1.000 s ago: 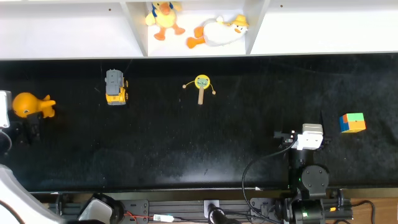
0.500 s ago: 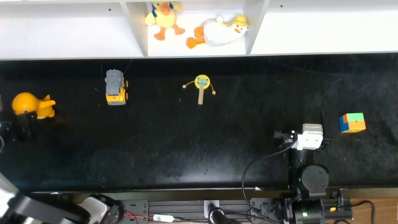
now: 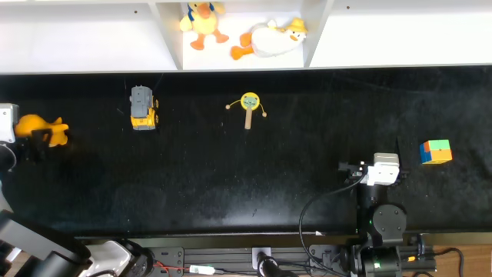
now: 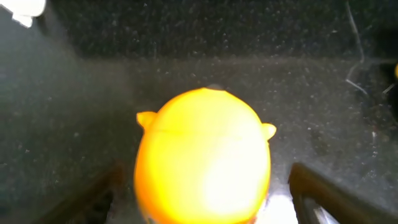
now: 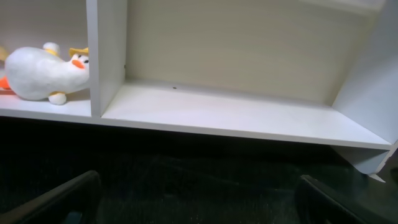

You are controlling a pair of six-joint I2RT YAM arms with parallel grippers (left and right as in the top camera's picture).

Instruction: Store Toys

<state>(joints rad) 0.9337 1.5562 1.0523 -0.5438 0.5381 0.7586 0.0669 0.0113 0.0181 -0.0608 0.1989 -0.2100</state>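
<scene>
Two claws spread wide: left claw (image 4: 202, 186) straddles the orange toy (image 4: 202, 155), right claw (image 5: 199, 196) faces the shelf (image 5: 236, 118).

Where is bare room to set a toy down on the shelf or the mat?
Bare: the right compartment, and the mat between rattle and cube. Crowded: the middle compartment, holding the yellow duck and white duck.

Left arm (image 3: 6, 125) far left, right arm (image 3: 382, 171) by its base, both jaws apart.
</scene>
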